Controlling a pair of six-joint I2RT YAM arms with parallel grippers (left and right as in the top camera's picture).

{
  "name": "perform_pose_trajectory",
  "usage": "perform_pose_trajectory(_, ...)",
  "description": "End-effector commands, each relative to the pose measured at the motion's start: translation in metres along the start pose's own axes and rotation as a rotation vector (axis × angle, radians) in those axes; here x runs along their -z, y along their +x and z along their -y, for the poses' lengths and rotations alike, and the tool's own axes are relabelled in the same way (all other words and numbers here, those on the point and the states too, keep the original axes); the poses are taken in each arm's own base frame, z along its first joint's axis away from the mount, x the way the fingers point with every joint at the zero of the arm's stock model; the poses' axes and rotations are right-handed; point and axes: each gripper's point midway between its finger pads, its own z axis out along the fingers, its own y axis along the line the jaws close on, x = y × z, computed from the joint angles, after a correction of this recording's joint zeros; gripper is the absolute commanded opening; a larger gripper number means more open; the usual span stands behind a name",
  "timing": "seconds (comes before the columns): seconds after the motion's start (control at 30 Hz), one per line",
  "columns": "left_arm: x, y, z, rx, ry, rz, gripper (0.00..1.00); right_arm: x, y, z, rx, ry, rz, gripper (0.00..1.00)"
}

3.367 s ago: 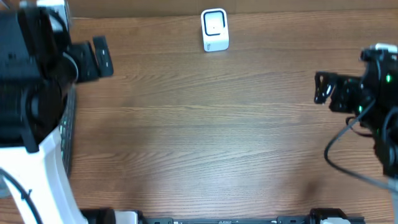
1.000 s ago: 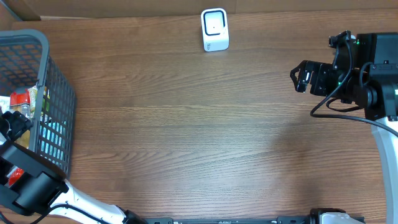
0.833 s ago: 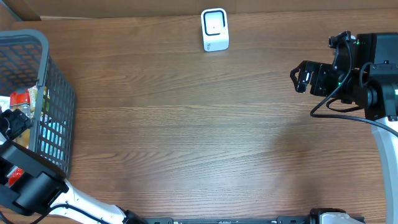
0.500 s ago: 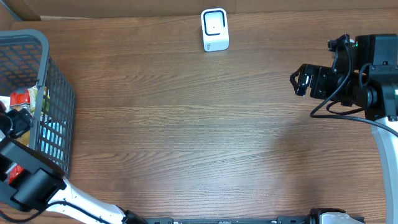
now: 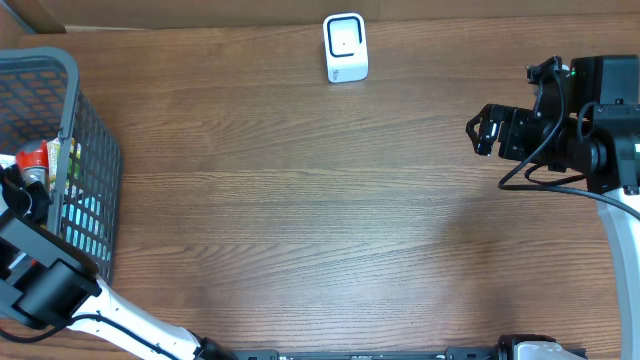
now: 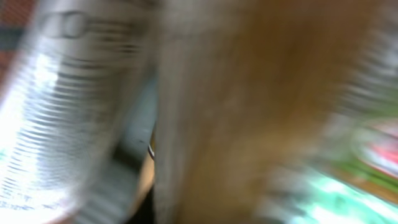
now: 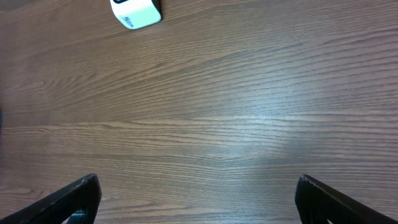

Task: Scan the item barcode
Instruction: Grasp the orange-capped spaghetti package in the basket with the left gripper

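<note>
Overhead: left end effector (image 5: 22, 196) closed among items (image 5: 36, 157) inside basket (image 5: 96, 185), grip unclear; right end effector (image 5: 481, 131) wide open.

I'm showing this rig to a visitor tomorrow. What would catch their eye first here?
The dark mesh basket at the left edge of the table, with colourful packages inside and the left arm reaching into it, draws the eye first. Next comes the small white scanner standing alone at the far edge, then the right tool, open over bare wood on the right.
</note>
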Motion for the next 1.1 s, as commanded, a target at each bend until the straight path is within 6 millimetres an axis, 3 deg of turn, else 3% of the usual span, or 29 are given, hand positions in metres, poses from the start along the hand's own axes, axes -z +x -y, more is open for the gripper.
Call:
perform_pose_trajectory(0.0,-0.016,0.009,0.006,0.027,0.018,-0.050,0.04,0.008,-0.009,-0.005,0.010,-0.013,0.034,1.00)
perform_pose_trajectory(0.17,-0.006,0.004,0.004,0.032,0.018,-0.040,0.04,0.008,-0.013,-0.005,0.015,-0.016,0.052,1.00)
perform_pose_trajectory(0.3,0.022,-0.013,0.001,0.088,0.015,0.003,0.04,0.008,-0.015,-0.006,0.017,-0.017,0.060,1.00)
perform_pose_trajectory(0.5,0.108,-0.049,0.010,0.132,0.029,0.139,0.04,0.009,-0.021,-0.007,0.025,-0.021,0.084,1.00)
perform_pose_trajectory(0.7,0.201,-0.070,0.037,0.093,0.028,0.333,0.04,0.009,-0.027,-0.008,0.031,-0.023,0.108,1.00)
perform_pose_trajectory(0.9,0.301,-0.071,0.073,0.084,0.017,0.576,0.04,0.010,-0.030,-0.008,0.035,-0.025,0.120,1.00)
perform_pose_trajectory(1.07,0.382,-0.046,0.100,0.108,0.049,0.771,0.04,0.010,-0.029,-0.008,0.034,-0.025,0.118,1.00)
